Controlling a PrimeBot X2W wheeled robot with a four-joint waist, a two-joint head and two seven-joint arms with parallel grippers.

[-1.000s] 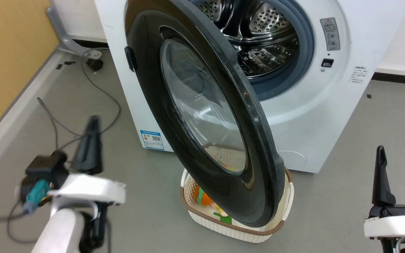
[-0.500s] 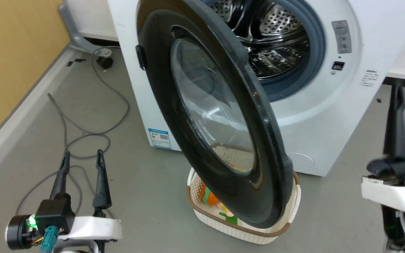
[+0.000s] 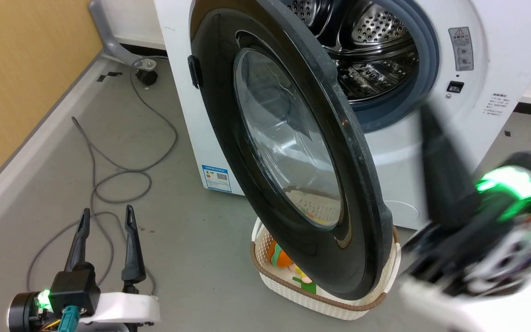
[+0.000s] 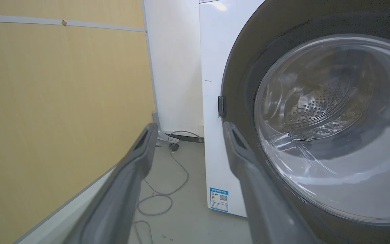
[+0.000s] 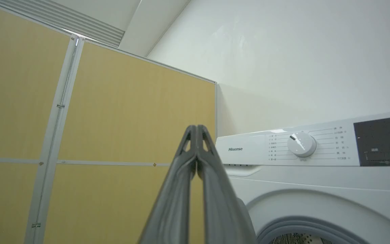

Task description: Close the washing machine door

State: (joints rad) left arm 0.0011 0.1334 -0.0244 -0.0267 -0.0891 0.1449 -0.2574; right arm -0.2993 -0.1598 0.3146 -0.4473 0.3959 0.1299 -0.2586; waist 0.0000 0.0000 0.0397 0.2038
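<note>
The washing machine [image 3: 431,138] is a white front-loader whose steel drum [image 3: 371,50] is exposed. Its glossy black washing machine door [image 3: 293,152] stands wide open, swung out toward me, glass bowl at centre. My left gripper [image 3: 105,216] is low at the lower left, open and holding nothing, well left of the door. In the left wrist view its fingers [image 4: 137,169] point along the machine's left side [image 4: 212,67], the door [image 4: 317,118] to their right. My right gripper [image 3: 427,115] is blurred, raised just right of the door's rim. The right wrist view shows this gripper [image 5: 196,128] shut on nothing.
A cream basket [image 3: 325,304] with toys sits on the floor under the open door. A grey cable [image 3: 122,175] loops over the floor left of the machine. A yellow wall [image 3: 16,69] runs along the left. The control panel dial [image 5: 301,144] is on the machine's top front.
The right gripper rose from the lower right, swung in toward the door's rim and shut. The left arm dropped to the lower left and opened out. The head camera shifted.
</note>
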